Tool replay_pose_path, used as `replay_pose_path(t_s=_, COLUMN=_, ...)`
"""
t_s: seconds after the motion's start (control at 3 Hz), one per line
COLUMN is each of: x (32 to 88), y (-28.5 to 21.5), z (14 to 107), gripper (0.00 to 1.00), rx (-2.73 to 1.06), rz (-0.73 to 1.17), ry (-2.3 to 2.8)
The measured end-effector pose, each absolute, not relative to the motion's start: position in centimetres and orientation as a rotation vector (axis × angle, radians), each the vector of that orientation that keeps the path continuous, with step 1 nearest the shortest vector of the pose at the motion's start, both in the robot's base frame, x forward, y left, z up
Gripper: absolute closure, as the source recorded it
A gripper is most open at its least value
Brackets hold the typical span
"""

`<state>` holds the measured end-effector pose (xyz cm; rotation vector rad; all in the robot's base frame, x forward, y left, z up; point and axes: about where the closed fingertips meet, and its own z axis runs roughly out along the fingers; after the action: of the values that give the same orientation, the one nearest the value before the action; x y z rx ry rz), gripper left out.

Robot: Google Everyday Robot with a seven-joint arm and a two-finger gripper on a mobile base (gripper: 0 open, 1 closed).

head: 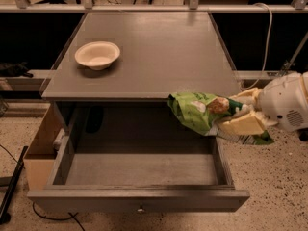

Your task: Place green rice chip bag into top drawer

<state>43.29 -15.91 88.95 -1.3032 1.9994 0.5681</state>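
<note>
The green rice chip bag (195,110), crumpled bright green foil, hangs in the air over the right rear part of the open top drawer (139,170). My gripper (237,113) comes in from the right and is shut on the bag's right end, its cream fingers (240,125) clamped around the foil. The bag hangs in front of the tabletop's front edge, higher than the tabletop, and above the drawer's right wall. The drawer is pulled fully out, its grey floor bare, with a small round knob (140,209) on the front panel.
A white bowl (97,55) stands on the grey tabletop (159,52) at the left. A tan wooden box (41,148) stands against the drawer's left side. A white cable (267,37) hangs at the right. Speckled floor lies around the cabinet.
</note>
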Motion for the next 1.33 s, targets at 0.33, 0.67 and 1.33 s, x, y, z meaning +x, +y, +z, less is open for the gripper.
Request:
replay_pose_path(t_s=0.33, x=41.0, y=-14.9, z=86.6, gripper=1.00, rx=-1.247, rz=0.604, ry=2.039)
replay_pose_path(t_s=0.67, x=39.7, y=-12.9, z=83.0, gripper=1.00, rx=-1.198, rz=0.624, ry=2.096)
replay_pose_path(t_s=1.33, x=43.4, y=-8.1, z=77.7, gripper=1.00, rx=-1.191, rz=0.628, ry=2.107)
